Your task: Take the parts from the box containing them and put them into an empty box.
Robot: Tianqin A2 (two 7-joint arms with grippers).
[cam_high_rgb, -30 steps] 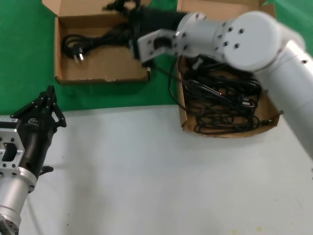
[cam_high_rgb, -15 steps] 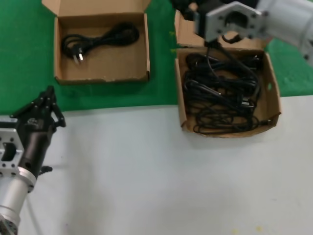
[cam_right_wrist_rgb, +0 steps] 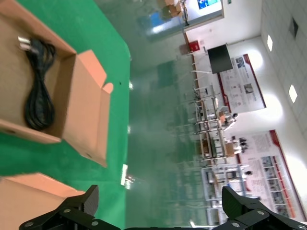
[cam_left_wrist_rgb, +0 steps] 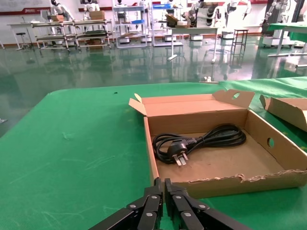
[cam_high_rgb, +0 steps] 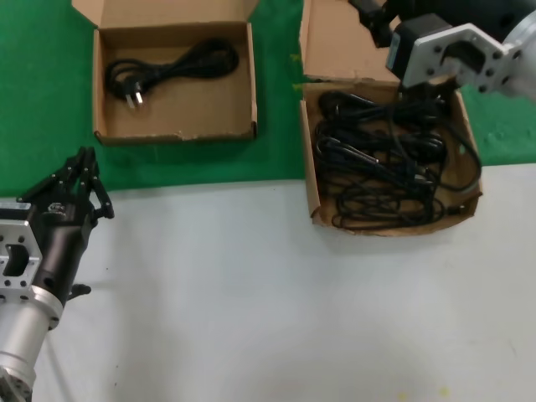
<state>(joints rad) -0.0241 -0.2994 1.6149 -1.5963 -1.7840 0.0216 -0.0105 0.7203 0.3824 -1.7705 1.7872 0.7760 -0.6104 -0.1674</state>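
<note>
The right gripper [cam_right_wrist_rgb: 158, 211] is over the far end of the big box [cam_high_rgb: 308, 180], and its tips are cut off at the top of the head view, but its wrist view shows its two fingers spread wide with nothing between them. The big box holds a messy heap of black cords [cam_high_rgb: 381, 163], and the small box [cam_high_rgb: 176, 131] to its left holds one coiled cord [cam_high_rgb: 172, 65] with its plug. The left gripper [cam_high_rgb: 80, 176] waits on the near side of the small box, pinched closed and holding nothing.

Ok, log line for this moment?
right gripper: open, above larger box | cords: inside | smaller box: one cord | left gripper: shut, parked
</note>
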